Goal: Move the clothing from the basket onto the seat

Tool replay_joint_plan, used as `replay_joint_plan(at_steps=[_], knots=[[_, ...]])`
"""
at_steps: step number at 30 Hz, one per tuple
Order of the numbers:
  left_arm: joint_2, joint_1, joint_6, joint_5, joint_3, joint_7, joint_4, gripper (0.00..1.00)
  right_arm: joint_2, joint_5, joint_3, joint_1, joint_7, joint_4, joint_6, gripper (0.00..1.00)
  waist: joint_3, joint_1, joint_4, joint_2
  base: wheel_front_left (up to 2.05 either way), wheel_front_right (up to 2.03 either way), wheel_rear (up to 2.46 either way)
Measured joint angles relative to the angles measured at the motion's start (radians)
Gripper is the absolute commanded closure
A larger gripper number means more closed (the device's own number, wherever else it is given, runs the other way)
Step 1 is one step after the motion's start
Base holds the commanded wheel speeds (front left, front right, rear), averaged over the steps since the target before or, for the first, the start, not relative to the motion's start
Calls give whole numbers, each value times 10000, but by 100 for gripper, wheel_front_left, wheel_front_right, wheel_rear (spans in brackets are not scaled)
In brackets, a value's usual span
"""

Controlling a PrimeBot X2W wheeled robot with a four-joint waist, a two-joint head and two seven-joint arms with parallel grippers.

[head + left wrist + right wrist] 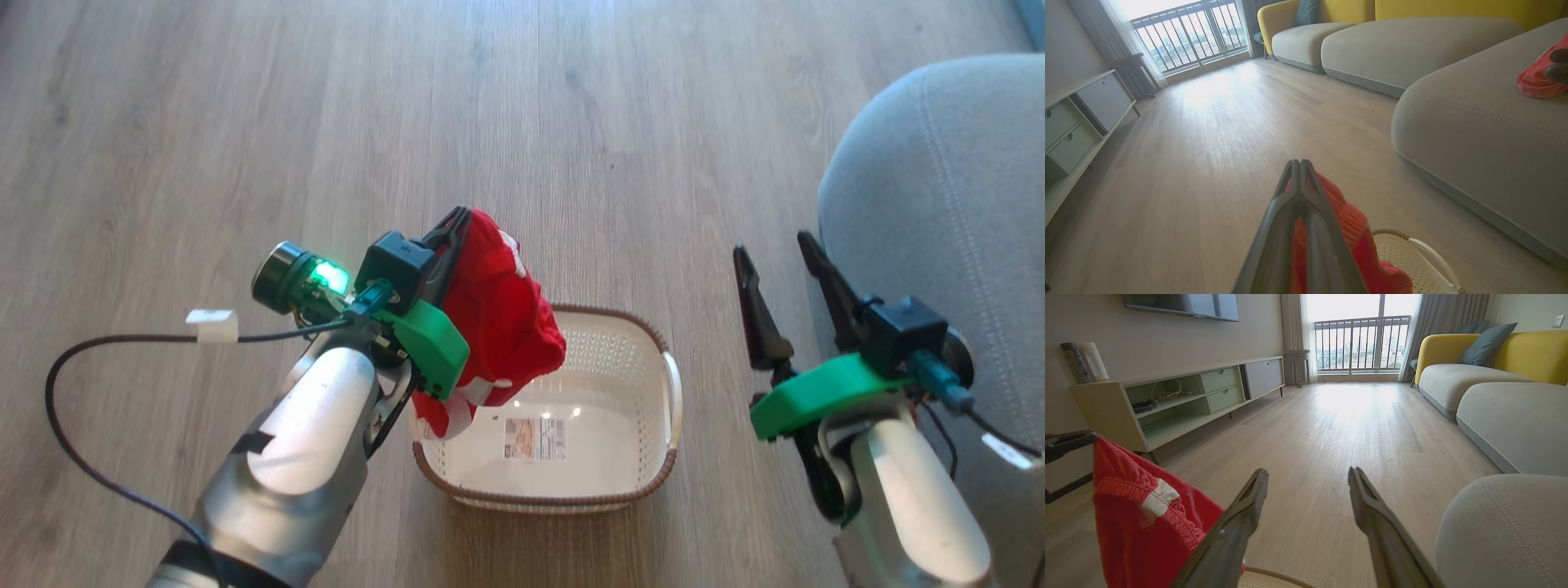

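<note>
Red clothing (498, 318) in left pincer (459, 216) over basket (624, 351)

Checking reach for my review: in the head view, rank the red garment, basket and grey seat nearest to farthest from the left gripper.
1. Red garment, held in the left gripper.
2. Basket, just beneath it.
3. Grey seat, far right.

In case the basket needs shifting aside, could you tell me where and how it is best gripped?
Probably the white handle on the basket's right side, approached from the right with the open right gripper: it is a thin loop standing off the rim, and the red garment held by the left gripper hangs over the other side.
</note>
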Motion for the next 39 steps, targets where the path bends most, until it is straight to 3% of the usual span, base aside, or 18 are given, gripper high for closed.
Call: replay_joint_plan(at_steps=[10, 23, 30, 39], knots=[[-105, -182, -161, 117, 61, 0, -418, 100, -17, 151, 127, 610, 0, 184, 0, 0, -638, 0, -29, 0, 0, 0, 0], [-219, -1287, -226, 174, 52, -73, -800, 100, -15, 224, 205, 751, 0, 238, 0, 0, -591, 0, -84, -1, 0, 0, 0], [-272, -1287, -251, 173, -96, -73, -982, 100, -240, 341, 1221, 394, 0, 706, 0, 0, -503, 1, -28, -1, 0, 0, 0], [-336, -1287, -251, 157, -372, -73, -1264, 100, -779, 391, 3425, -1871, 0, 2104, 0, 0, -396, 1, 214, -1, 0, 0, 0]])
